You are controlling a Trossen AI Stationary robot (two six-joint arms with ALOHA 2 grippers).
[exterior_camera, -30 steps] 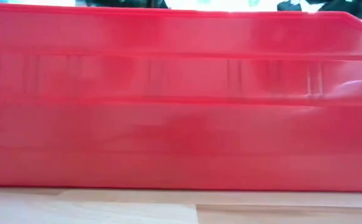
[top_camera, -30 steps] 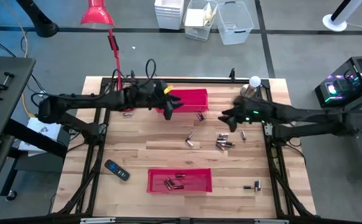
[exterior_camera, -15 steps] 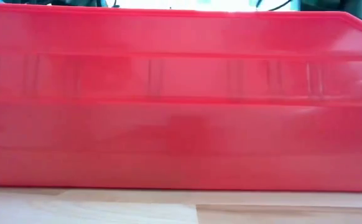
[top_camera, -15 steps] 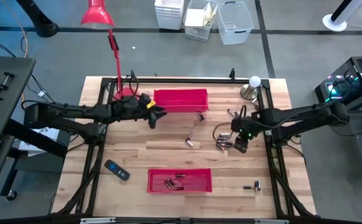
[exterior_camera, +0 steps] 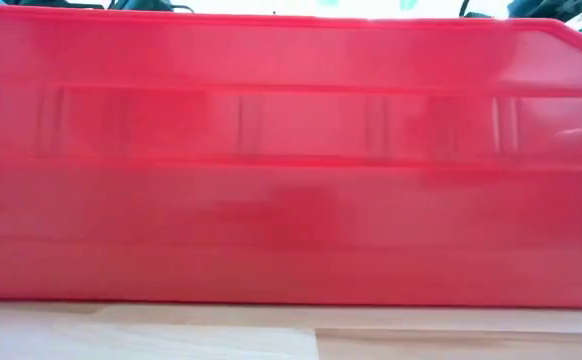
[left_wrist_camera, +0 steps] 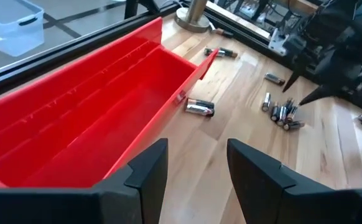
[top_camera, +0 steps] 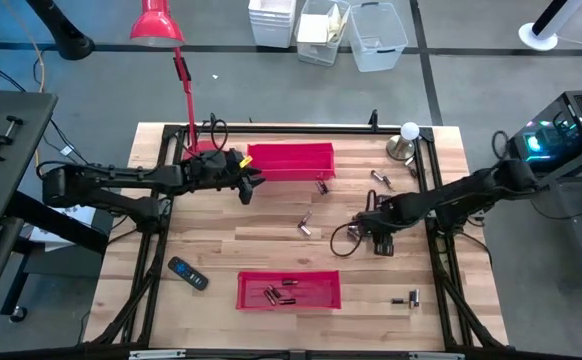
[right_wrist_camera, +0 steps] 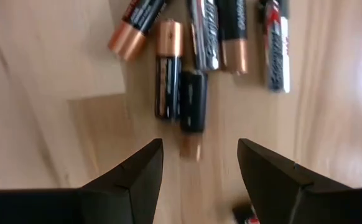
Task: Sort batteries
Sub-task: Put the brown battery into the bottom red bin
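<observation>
Several batteries (right_wrist_camera: 181,81) lie in a loose cluster on the wooden table right of centre, and my right gripper (right_wrist_camera: 199,165) hangs open just above them, fingers pointing down, also seen from above (top_camera: 374,236). Single batteries (top_camera: 306,222) lie scattered around. My left gripper (top_camera: 249,186) stands open and holds nothing, beside the left end of the far red tray (top_camera: 291,160); its wrist view looks along that tray (left_wrist_camera: 106,118) with its fingers (left_wrist_camera: 196,168) apart. The near red tray (top_camera: 289,290) holds several batteries.
A black handset (top_camera: 187,272) lies near the table's left front. A red lamp (top_camera: 157,25) stands at the far left corner, a white bulb stand (top_camera: 408,135) at the far right. The near tray's red wall (exterior_camera: 291,160) fills the low view.
My left gripper has drawn back from over the far tray toward the table's left edge and sunk. My right gripper has gone toward the near edge and down over the battery cluster, tipping from level to pointing down. No battery has moved.
</observation>
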